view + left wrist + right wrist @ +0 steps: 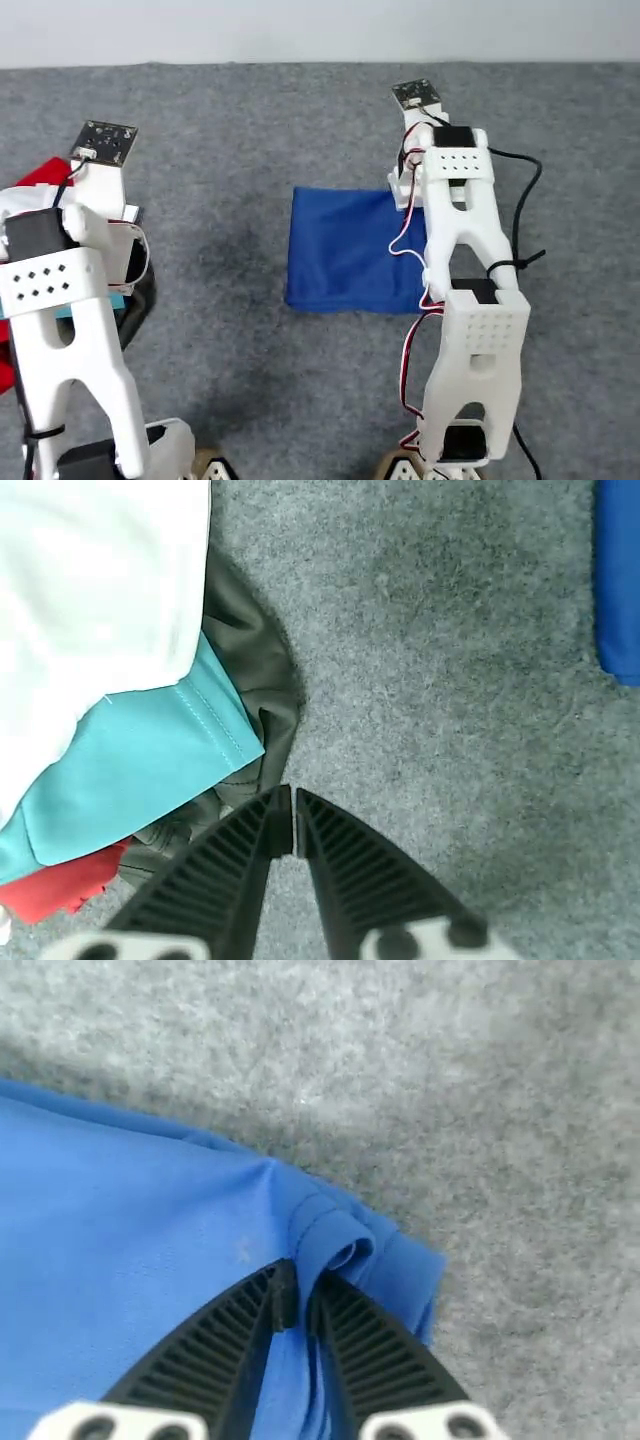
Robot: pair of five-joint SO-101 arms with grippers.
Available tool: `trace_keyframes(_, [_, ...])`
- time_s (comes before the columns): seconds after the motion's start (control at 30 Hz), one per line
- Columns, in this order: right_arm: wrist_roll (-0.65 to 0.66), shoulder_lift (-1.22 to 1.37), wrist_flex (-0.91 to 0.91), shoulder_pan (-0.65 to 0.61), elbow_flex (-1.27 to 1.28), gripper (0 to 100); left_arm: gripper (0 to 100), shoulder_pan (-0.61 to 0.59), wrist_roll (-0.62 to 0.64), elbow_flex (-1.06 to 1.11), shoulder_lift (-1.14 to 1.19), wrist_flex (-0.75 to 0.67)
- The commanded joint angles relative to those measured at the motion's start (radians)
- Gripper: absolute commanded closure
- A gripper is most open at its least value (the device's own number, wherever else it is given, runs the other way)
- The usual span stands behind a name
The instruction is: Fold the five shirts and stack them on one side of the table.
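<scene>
While the right gripper (298, 1282) pinches a ruck at the blue shirt (340, 250)'s far right corner, cloth spreads leftward; the left gripper (293, 815) hangs clenched, empty, beside the shirt pile (130, 750).

left arm (62, 330) bent low, jaws closed, right arm (466, 232) stretched forward, jaws pinched together

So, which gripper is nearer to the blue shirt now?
Right. The right gripper is at the blue shirt's edge, shut on a fold of it. The left gripper is apart from it, shut over the gray table beside the pile of other shirts.
</scene>
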Motion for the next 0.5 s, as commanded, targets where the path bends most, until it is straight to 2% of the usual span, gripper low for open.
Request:
trace_keyframes(0.0, [0.057,-0.013,0.010,0.033,-0.074,99.0,99,-0.002,-0.003,-0.005,-0.029,0.009])
trace_keyframes(0.23, [0.144,-0.012,0.137,0.082,-0.229,99.0,99,0.000,-0.003,-0.005,-0.029,0.008])
trace_keyframes(0.47, [0.187,0.018,0.134,0.107,-0.315,99.0,99,0.000,-0.003,-0.005,-0.029,0.006])
